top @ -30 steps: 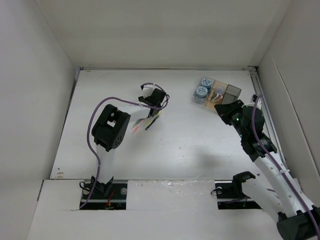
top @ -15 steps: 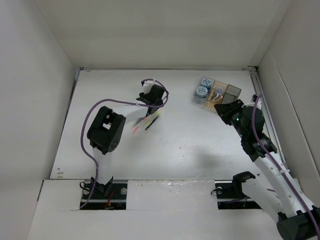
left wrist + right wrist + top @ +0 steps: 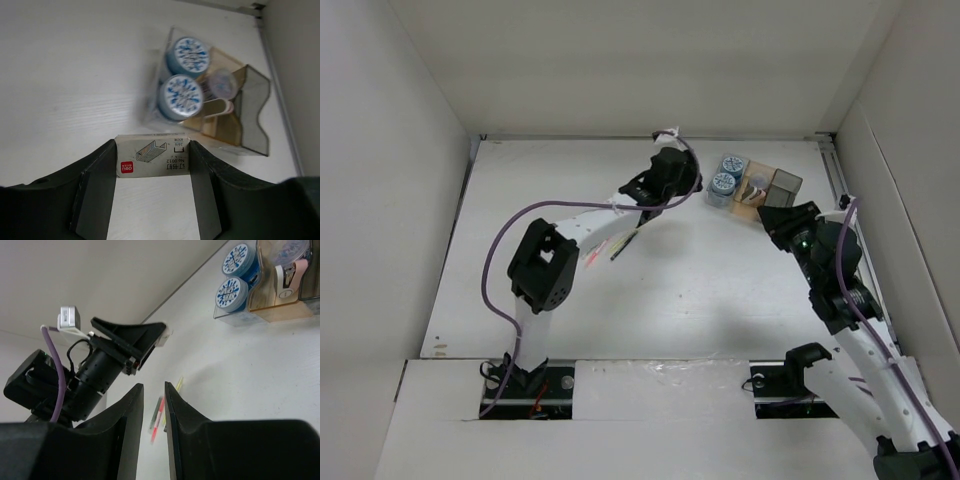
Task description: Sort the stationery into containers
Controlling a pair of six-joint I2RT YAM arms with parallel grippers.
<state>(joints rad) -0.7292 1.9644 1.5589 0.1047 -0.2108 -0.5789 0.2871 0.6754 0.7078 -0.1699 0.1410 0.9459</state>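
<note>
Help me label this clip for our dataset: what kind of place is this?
Probably a lab test cell, not an office: plain white walls box in a white table, with two bench-mounted arms and only stationery laid out.

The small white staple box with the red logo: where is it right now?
The small white staple box sits clamped in the left gripper, held above the table just short of the two blue cylinders in the clear container.

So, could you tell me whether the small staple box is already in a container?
Not yet. The staple box is clamped between the left gripper's jaws, short of the containers.
</note>
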